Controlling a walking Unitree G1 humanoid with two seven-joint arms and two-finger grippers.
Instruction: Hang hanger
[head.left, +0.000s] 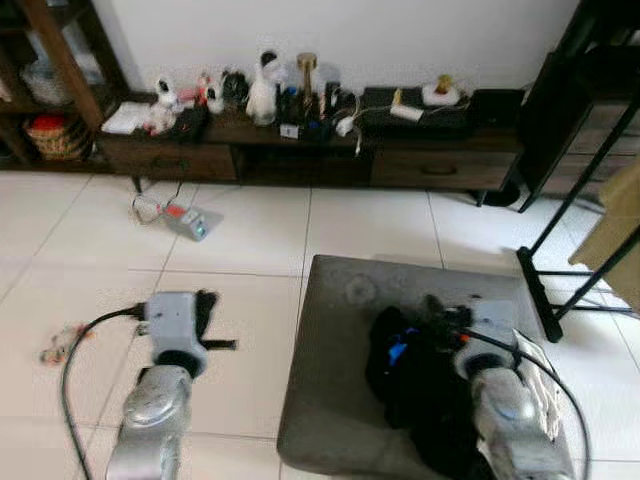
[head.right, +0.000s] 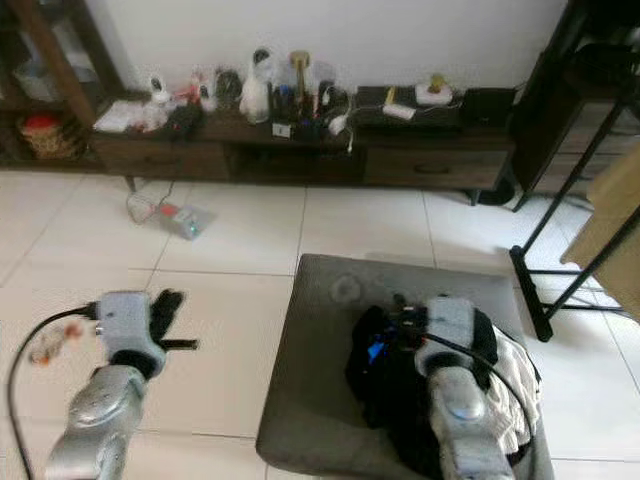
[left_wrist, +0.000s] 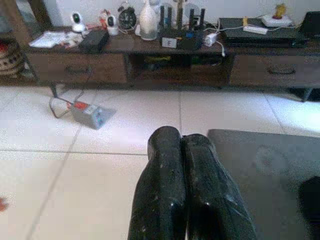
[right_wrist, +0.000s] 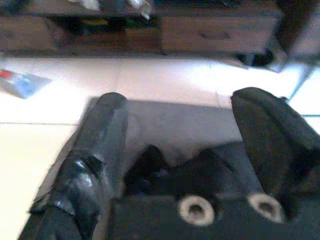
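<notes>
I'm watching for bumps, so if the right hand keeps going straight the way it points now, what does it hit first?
Probably the dark clothing heaped on the grey ottoman. The right hand, fingers open, points forward and down over it, with bare cushion beyond. How far above the pile it sits is unclear.

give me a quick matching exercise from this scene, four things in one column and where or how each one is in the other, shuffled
Things:
1. left claw
2. right claw
3. black garment
4. grey power strip

Place or state:
A. lying on the white tile floor before the low cabinet
B. open, over the dark clothes
C. heaped on the grey ottoman
D. shut, over bare floor beside the ottoman

Pairs: 1-D, 2-B, 3-C, 4-A
</notes>
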